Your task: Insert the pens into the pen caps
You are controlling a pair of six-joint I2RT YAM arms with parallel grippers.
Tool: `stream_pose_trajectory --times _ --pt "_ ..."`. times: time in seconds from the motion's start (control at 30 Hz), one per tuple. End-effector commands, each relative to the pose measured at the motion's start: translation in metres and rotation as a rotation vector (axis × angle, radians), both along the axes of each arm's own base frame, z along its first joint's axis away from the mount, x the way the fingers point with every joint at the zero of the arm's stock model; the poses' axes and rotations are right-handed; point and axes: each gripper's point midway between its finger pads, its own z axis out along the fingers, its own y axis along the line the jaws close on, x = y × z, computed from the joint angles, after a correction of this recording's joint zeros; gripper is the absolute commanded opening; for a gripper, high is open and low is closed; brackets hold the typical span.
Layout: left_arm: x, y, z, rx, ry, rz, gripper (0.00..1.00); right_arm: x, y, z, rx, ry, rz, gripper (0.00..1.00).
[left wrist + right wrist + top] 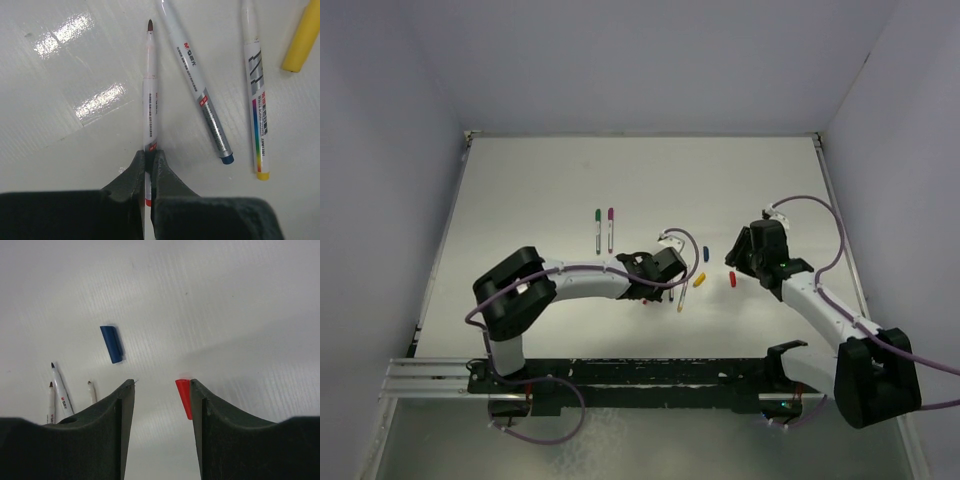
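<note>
Left wrist view: the left gripper (pixel 149 156) is pinched tight on the back end of the red pen (pixel 150 100). This pen lies flat on the white table (pixel 65 165) and points straight away from the fingers, its dark red tip bare. Just beside it, toward the picture's right, lies the blue pen (pixel 200 82), slanted, with its blue end nearer the camera and its other end running out past the top edge. Beyond that is the yellow pen (pixel 256 115), nearly parallel to the red one and apart from both. The yellow cap (pixel 301 40) lies in the upper right corner, close to the yellow pen but not touching it.

Right wrist view: the right gripper (pixel 162 385) is low over the table with its fingers about half spread, gripping nothing. The red cap (pixel 184 396) lies on the table beyond the tip of the finger on the picture's right. Farther out sits the blue cap (pixel 111 343), loose, and off to the left three bare pen tips show.

Top external view: both arms reach in toward the table's middle, and the three loose caps lie between the two grippers. Farther back, well apart from them, the green pen (pixel 598 231) and the magenta pen (pixel 610 230) lie side by side. Whether their coloured ends are caps I cannot tell.
</note>
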Motion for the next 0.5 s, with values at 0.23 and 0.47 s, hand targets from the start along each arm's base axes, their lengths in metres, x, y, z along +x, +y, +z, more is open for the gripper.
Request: stream_pose_trajectory --times 0.23,0.47 --pt "-0.030 0.037 0.009 0.025 0.084 -0.014 0.00 -0.015 0.002 -0.024 -0.009 0.173 0.019 0.48" --pt "-0.031 0.023 0.049 -0.111 0.063 -0.057 0.00 -0.023 0.002 -0.035 -0.012 0.223 0.020 0.47"
